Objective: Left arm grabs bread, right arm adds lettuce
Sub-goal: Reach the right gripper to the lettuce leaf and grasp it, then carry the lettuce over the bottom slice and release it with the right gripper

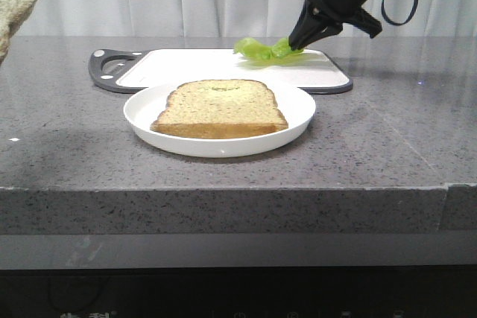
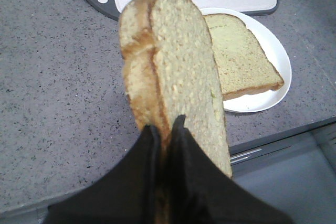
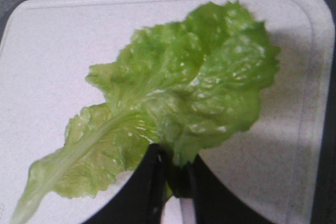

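Nearest us, the left tool (image 2: 167, 129) pinches bread (image 2: 173, 72); the right tool (image 3: 173, 174) pinches lettuce (image 3: 178, 103), which we judge must next reach the plated slice (image 1: 220, 107).

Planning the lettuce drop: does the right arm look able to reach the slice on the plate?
Probably yes. The right arm's fingers pinch the lettuce above the cutting board; the slice lies uncovered just in front.

Light-green lettuce (image 3: 184, 103), golden-crusted pale speckled bread (image 2: 173, 77), white plate (image 1: 223, 143).
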